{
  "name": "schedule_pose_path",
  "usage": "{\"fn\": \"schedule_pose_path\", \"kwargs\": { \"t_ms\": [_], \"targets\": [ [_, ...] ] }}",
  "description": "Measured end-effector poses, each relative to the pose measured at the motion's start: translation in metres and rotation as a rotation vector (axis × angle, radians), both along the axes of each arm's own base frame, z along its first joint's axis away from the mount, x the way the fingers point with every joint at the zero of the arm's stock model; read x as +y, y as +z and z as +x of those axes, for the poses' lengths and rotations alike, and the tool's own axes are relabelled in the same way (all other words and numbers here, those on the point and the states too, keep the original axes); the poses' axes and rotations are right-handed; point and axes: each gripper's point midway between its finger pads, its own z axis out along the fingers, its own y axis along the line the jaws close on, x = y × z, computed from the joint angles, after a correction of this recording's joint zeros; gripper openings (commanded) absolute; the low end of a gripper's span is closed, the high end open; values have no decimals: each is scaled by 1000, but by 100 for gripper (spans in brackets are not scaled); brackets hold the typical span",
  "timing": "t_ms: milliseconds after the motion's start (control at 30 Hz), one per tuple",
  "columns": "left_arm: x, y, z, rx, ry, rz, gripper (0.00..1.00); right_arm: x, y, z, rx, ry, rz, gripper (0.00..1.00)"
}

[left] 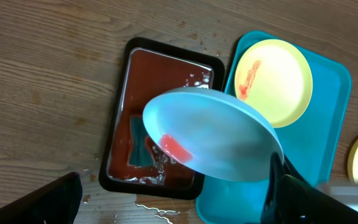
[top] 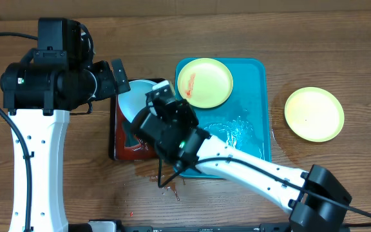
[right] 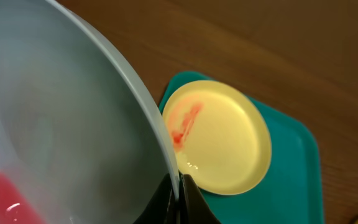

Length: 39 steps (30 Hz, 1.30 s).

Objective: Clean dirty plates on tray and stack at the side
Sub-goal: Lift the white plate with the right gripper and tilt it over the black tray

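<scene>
My right gripper [right: 179,190] is shut on the rim of the pale blue plate [right: 61,118], which hangs tilted over the black tray [top: 122,152]. A pool of red liquid [left: 176,149] sits at the blue plate's [left: 216,140] low edge. The left gripper [left: 176,193] is open and empty, its fingers [left: 48,202] wide apart beside that plate [top: 134,100]. A yellow-green plate [top: 205,82] with a red smear lies at the far left of the turquoise tray [top: 253,116]. Another yellow-green plate [top: 313,114] rests on the table right of the tray, with no smear that I can see.
The black tray [left: 160,106] holds red liquid and touches the turquoise tray's [left: 331,130] left side. Water is pooled on the turquoise tray [top: 234,129]. Drips and red spots mark the wood [top: 166,183] in front of the black tray.
</scene>
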Motion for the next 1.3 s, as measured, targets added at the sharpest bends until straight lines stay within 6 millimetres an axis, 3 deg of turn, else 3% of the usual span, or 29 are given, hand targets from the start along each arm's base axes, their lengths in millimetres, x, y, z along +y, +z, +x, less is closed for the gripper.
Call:
{"fn": "schedule_pose_path", "kwargs": {
  "t_ms": [433,1300],
  "targets": [
    [0,0,0,0,0,0,100,-1,32,-17,-196,-59,-97,4],
    [0,0,0,0,0,0,100,1,36,-22,-219,-60,-107,4]
  ]
}}
